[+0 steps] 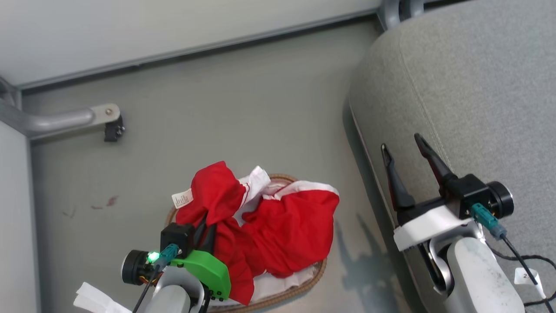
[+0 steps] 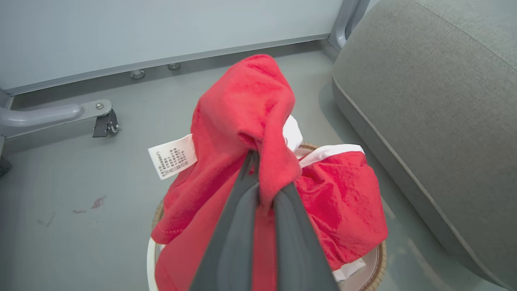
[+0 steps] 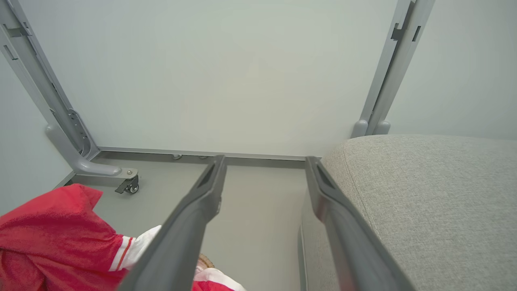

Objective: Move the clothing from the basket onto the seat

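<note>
Left gripper [image 2: 264, 180] clamped on a fold of the clothing [image 1: 282, 226], raised just above the basket [image 1: 320, 270]; the rest lies heaped in it. Right gripper [image 1: 402, 145] wide and empty, right of the basket at the edge of the seat [image 1: 478, 87]. No garment on the seat yet, so transfer judged barely begun.

**Site Type: Robot Test Cell with Domestic Props**

The site is a laboratory-style test enclosure. Pale, flat partition panels [image 3: 226, 81] close off the far side and the left side. Grey metal frame posts [image 3: 383, 68] carry the panels. A foot bracket at the left ends in a small castor [image 1: 114, 130]. The floor [image 1: 243, 121] is smooth and grey, with faint reddish marks [image 1: 110, 201] at the left. Household props stand inside: a grey upholstered seat [image 1: 478, 87] at the right, and a laundry basket [image 1: 322, 266] of red clothing [image 1: 291, 226] near the middle.
</note>
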You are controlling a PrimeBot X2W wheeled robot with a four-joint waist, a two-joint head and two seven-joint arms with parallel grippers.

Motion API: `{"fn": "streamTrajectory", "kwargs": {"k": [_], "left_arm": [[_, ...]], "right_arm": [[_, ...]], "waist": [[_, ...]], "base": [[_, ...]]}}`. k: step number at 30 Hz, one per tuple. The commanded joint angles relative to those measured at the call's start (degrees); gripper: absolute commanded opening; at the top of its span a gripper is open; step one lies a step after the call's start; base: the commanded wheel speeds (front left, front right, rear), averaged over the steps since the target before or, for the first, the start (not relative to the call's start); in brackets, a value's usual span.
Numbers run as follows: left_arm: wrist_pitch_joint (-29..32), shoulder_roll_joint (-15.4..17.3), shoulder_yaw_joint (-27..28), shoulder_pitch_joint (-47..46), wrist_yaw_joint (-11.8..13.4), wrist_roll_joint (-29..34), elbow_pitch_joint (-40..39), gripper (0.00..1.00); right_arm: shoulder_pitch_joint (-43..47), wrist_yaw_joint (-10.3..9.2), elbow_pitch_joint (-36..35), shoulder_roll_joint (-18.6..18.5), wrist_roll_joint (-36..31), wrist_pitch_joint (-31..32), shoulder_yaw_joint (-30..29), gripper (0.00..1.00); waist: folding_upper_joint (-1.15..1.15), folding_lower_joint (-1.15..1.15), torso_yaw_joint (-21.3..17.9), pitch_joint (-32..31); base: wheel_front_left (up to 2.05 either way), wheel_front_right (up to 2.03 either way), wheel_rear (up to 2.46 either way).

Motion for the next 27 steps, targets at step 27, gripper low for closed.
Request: {"fn": "streamTrajectory", "kwargs": {"k": [27], "left_arm": [[0.01,0.09,-1.17,-0.62,0.64,-4.07,-19.37,0.00]], "right_arm": [[8.56,-0.05,3.68,-0.24,-0.98,-0.12,9.45,1.00]], "waist": [[0.00,0.00,7.89,-14.39]], "base": [[0.00,0.00,0.00]]}}
